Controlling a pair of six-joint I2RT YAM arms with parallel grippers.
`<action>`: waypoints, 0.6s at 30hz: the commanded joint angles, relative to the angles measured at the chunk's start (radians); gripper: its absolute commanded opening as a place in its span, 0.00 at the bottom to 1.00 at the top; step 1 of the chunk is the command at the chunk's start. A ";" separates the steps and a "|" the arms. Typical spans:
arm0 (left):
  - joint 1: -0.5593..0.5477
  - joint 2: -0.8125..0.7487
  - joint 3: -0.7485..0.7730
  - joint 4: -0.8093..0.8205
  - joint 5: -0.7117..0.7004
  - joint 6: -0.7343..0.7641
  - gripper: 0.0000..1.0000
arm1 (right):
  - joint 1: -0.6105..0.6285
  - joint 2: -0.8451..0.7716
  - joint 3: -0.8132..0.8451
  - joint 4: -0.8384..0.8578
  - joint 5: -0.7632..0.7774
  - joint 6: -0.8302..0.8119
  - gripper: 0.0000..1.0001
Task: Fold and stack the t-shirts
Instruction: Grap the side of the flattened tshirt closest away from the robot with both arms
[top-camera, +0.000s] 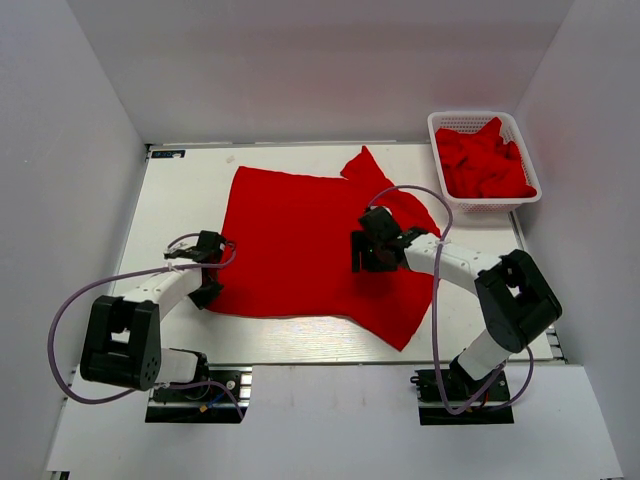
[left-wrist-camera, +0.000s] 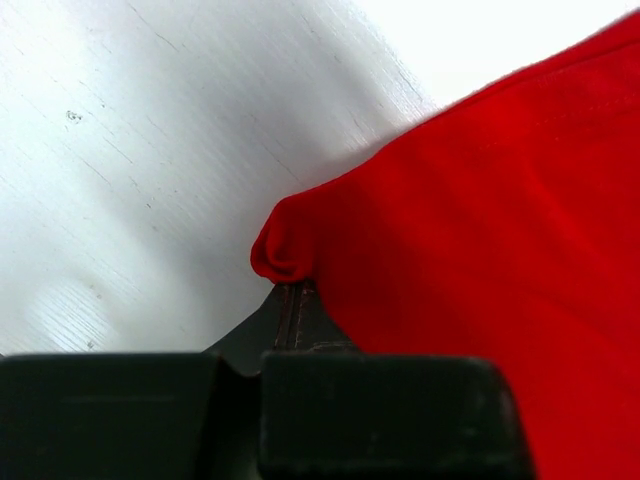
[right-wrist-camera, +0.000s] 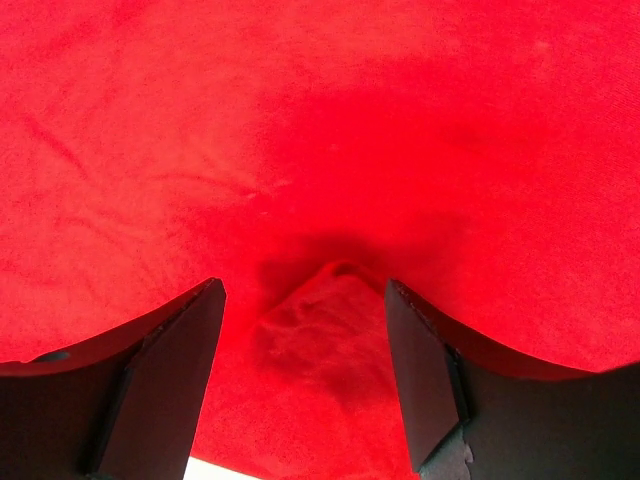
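Observation:
A red t-shirt (top-camera: 300, 240) lies spread on the white table, one sleeve pointing to the back (top-camera: 362, 163) and a flap reaching the front right. My left gripper (top-camera: 214, 268) is at the shirt's left edge. In the left wrist view its jaws (left-wrist-camera: 290, 298) are shut, with a small bunch of the shirt's edge (left-wrist-camera: 276, 250) at their tips. My right gripper (top-camera: 364, 250) is over the shirt's right half. In the right wrist view it (right-wrist-camera: 302, 292) is open, fingers just above the shirt (right-wrist-camera: 320, 120), with a raised pucker of cloth (right-wrist-camera: 325, 300) between them.
A white basket (top-camera: 470, 117) with several crumpled red t-shirts (top-camera: 485, 160) stands at the back right, on the table's corner. Bare white table (top-camera: 180, 200) shows left of the shirt and along the front edge (top-camera: 300, 345). White walls enclose three sides.

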 joint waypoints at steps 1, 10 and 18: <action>0.009 0.023 -0.046 0.047 0.078 0.009 0.00 | 0.014 -0.035 -0.010 0.079 -0.068 -0.080 0.71; 0.009 -0.034 -0.026 0.027 0.055 0.028 0.00 | 0.018 0.037 0.013 0.061 -0.053 -0.094 0.62; 0.009 -0.043 -0.026 0.018 0.055 0.037 0.00 | 0.034 0.050 -0.021 0.070 -0.045 -0.088 0.25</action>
